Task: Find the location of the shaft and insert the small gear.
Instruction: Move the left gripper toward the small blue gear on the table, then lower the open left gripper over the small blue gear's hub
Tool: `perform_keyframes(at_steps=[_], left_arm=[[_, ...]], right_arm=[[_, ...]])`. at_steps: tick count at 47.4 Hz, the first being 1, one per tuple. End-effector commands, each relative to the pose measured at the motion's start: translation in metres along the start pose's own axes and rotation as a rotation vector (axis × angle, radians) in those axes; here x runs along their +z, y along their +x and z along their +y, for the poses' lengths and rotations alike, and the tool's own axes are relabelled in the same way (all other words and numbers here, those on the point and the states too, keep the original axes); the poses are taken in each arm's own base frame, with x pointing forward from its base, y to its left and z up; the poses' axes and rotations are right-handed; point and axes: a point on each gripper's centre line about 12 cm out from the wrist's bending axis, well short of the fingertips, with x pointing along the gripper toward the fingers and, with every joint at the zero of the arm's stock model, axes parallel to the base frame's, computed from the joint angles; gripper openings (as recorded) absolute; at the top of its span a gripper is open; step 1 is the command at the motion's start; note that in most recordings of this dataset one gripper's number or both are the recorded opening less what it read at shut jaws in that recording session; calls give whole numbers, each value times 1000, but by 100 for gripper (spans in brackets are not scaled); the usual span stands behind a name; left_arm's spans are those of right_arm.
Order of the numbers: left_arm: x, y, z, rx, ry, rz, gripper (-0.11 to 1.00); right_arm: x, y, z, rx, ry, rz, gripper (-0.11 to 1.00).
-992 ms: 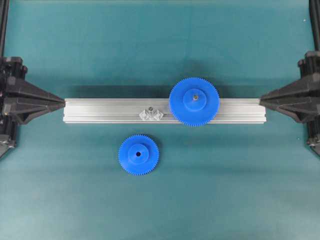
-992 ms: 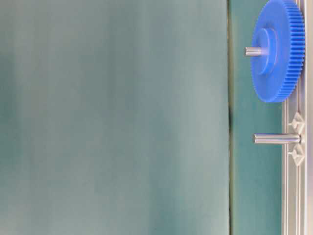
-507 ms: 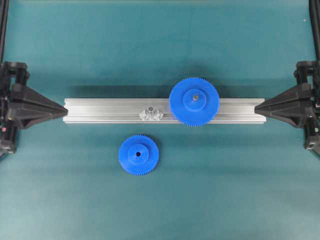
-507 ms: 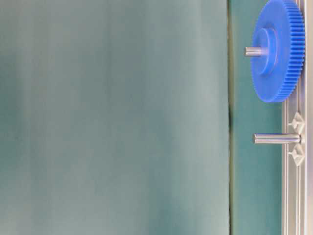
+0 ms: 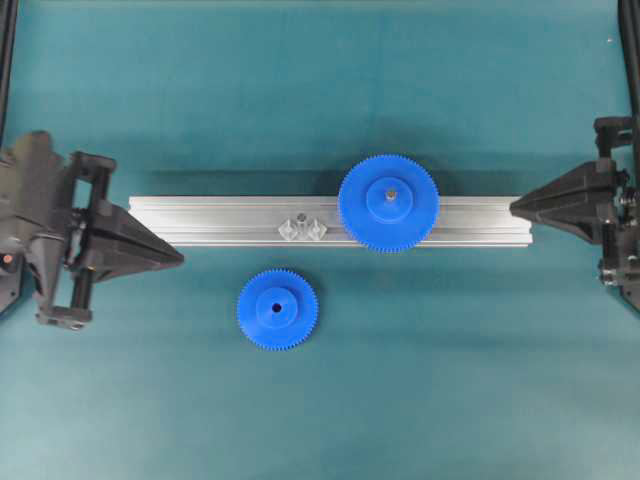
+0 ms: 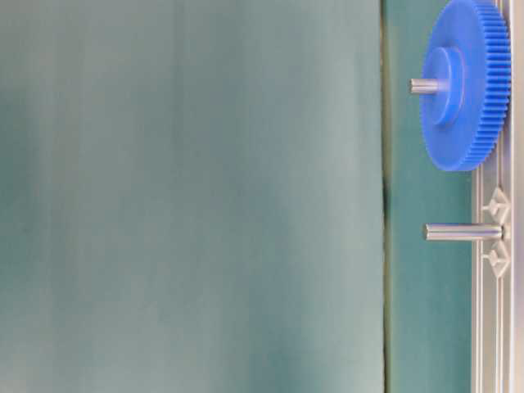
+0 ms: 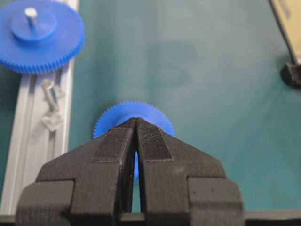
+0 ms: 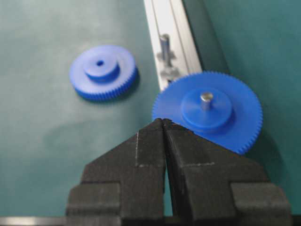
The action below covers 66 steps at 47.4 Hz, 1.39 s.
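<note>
The small gear [image 5: 277,309] lies flat on the green mat, in front of the aluminium beam [image 5: 200,222]. It also shows in the right wrist view [image 8: 102,71]. The shaft [image 5: 300,218] stands bare on the beam, left of the large gear, a thin grey pin [image 6: 463,232] [image 8: 164,47] [image 7: 49,92]. My left gripper [image 5: 180,262] is shut and empty, pointing right, well left of the small gear. In the left wrist view its tips [image 7: 136,120] partly cover the small gear [image 7: 109,117]. My right gripper [image 5: 513,207] is shut and empty off the beam's right end [image 8: 162,121].
A large blue gear [image 5: 388,202] sits on its own pin on the beam, right of the shaft [image 6: 463,86] [image 8: 211,110] [image 7: 40,37]. Green mat surrounds the beam. Dark frame posts stand at the left and right edges.
My left gripper has left the beam's left end and swung right and toward the front, nearer the small gear. The right gripper has come down lower. Both gears are unmoved.
</note>
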Motion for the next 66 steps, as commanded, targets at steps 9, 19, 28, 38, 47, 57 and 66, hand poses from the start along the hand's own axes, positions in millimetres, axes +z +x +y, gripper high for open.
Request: perform_keyframes(at_steps=[9, 19, 28, 38, 47, 57, 66], left_arm=[[17, 20, -9, -16, 18, 66, 1], [17, 42, -10, -6, 23, 162, 1], [16, 57, -10, -1, 26, 202, 1], [15, 72, -10, 8, 27, 293, 1], [11, 86, -9, 17, 28, 366, 1], [11, 103, -10, 21, 27, 409, 1], [8, 117, -10, 27, 28, 461, 1]], right_arm=[[7, 1, -1, -12, 11, 7, 4], [3, 0, -2, -18, 3, 44, 4], [2, 0, -2, -20, 0, 57, 4], [0, 0, -2, -21, -1, 62, 4], [-2, 1, -3, -23, -2, 66, 4], [-4, 1, -4, -30, -1, 85, 4], [-5, 2, -4, -31, -1, 95, 4]])
